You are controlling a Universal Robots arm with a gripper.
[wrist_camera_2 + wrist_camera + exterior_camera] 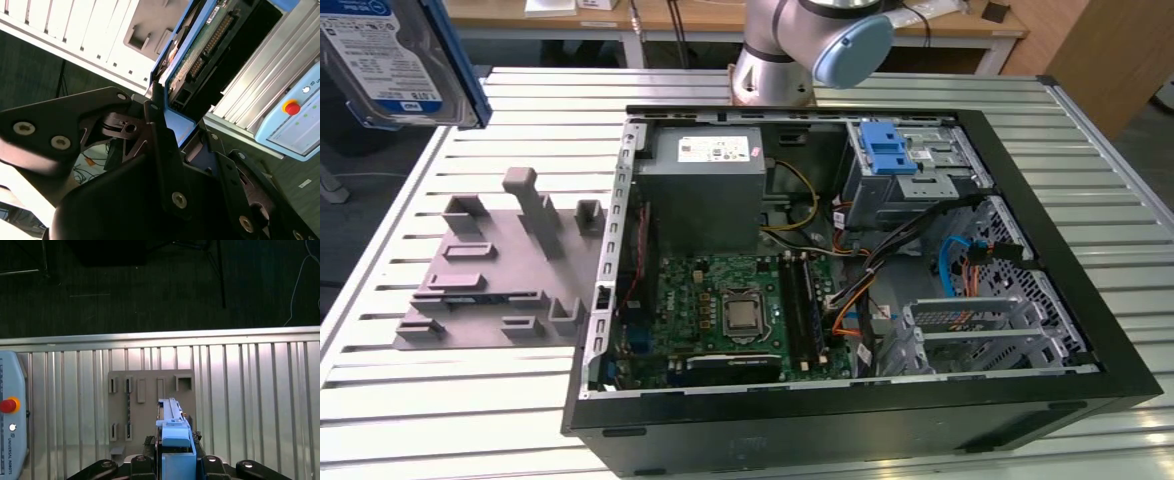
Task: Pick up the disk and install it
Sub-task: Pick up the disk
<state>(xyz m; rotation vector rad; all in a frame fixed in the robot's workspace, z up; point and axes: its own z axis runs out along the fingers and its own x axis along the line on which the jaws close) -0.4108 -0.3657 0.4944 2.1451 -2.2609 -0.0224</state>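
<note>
The disk hangs high in the air at the exterior view's far left, clear of the tabletop, its label face turned toward that camera and its blue bracket running down one edge. In the first wrist view the disk is seen edge-on, projecting straight out from the hand, with the grey slotted plate directly beyond it, so it looks to be lifted clear of the plate. The hand is pinching the disk by the bracketed end, fingers pressed against either face, with the circuit-board side and connector end showing in the second wrist view. As a judgement, this is the carry stage, and the grip is short: only one end is held, so the free end can swing or slip if the arm moves sharply. A steady, level transfer would suit, with the disk high enough to pass over the near wall of the case. The cage with its blue latch sits at the far right of the case, just beside loose cables and right of the supply box. The disk's long edges should be squared to the empty metal drive cage at the case's near right before any descent.
</note>
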